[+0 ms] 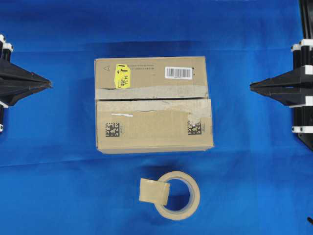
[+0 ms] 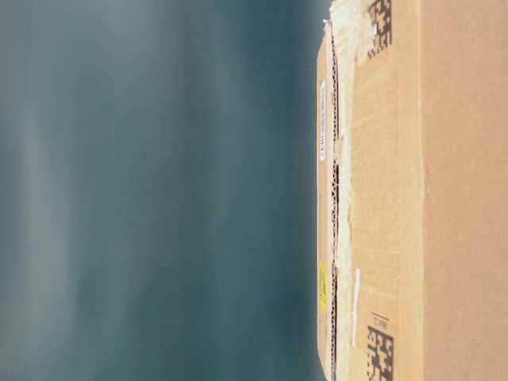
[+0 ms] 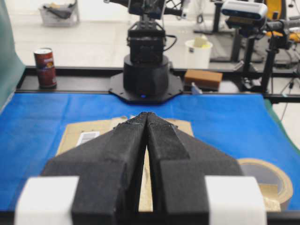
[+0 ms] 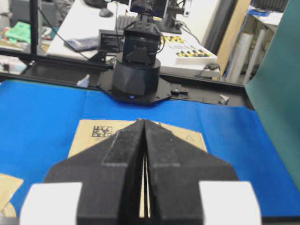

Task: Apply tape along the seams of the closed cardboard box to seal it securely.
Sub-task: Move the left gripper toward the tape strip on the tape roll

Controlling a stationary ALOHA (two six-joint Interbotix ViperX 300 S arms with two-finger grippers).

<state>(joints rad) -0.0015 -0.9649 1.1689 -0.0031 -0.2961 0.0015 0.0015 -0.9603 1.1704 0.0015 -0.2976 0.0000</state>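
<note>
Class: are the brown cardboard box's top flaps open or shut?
Shut. The brown rectangular cardboard box has both flaps lying flat, meeting along the dark straight seam.

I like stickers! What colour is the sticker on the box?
Yellow sticker, clearest in the overhead view.

Background items sitting around a blue-covered surface [image 1: 58, 196]

A tan ring-shaped tape roll [image 1: 182, 195] is lying flat on the blue cloth near the front edge — seen from overhead. Beyond the surface, in the left wrist view, a red can [image 3: 45, 67] is standing upright on the black frame rail, a white bucket [image 3: 198, 53] is sitting on the floor, and a brown block [image 3: 203, 78] is resting by the rail — all well apart.
</note>
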